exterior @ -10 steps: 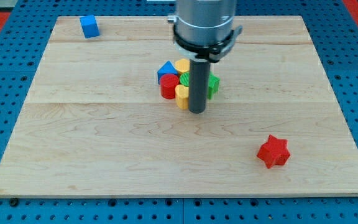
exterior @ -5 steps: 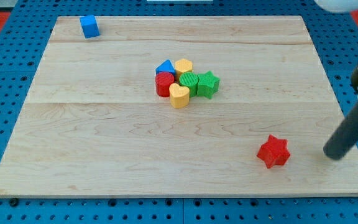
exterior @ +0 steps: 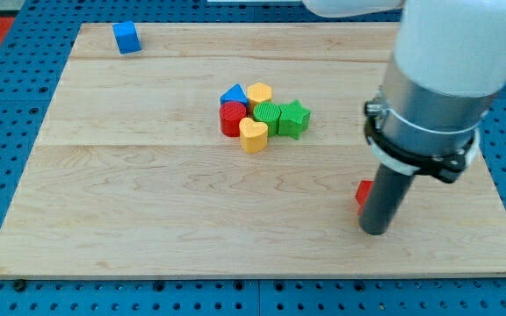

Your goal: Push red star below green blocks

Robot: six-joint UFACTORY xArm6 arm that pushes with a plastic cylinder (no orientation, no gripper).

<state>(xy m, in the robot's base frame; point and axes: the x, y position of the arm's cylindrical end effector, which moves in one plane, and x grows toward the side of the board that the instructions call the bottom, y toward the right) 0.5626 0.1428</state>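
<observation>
The red star [exterior: 363,193] lies at the view's lower right, mostly hidden behind my rod; only its left edge shows. My tip [exterior: 374,231] rests on the board right at the star, just below and right of its visible part. The green star [exterior: 294,118] and a green round ribbed block [exterior: 268,117] sit in a cluster at the board's middle, up and left of the red star.
The cluster also holds a blue triangle [exterior: 233,94], a yellow block [exterior: 258,92], a red cylinder [exterior: 232,118] and a yellow heart [exterior: 253,136]. A blue cube [exterior: 126,37] sits at the view's top left. The wooden board [exterior: 148,211] lies on a blue pegboard.
My rod moved from the cluster out to the view's right edge, then back left onto the red star, now covering most of it. The star has shifted slightly left.
</observation>
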